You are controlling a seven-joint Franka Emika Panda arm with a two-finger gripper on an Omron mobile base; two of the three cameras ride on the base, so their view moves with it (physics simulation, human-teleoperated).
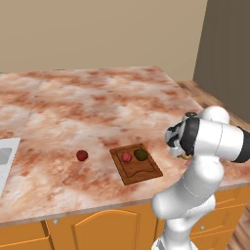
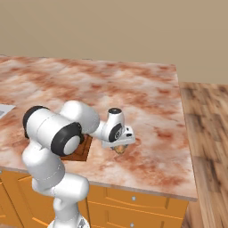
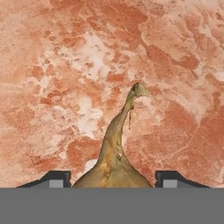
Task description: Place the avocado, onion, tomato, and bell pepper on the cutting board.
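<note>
Onion (image 3: 114, 162), tan bulb w/ wispy stalk, sat betw. pincer (image 3: 113, 179) tips near table's (image 1: 97, 102) right edge; grip state unclear. Avocado (image 1: 141, 154) & red veg (image 1: 126, 156) lay on grooved wooden cutting board (image 1: 141, 173); another red veg (image 1: 82, 155) alone on marbled top.

A marbled reddish counter (image 1: 88, 102) tops orange cabinet doors (image 1: 97, 229); a pale sink edge (image 1: 7, 156) sits at the counter's left, wood floor (image 2: 207, 133) (right) beyond.

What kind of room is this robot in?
Most likely a kitchen: a long marble-look counter over orange cabinet doors, and a cutting board with vegetables on it.
</note>
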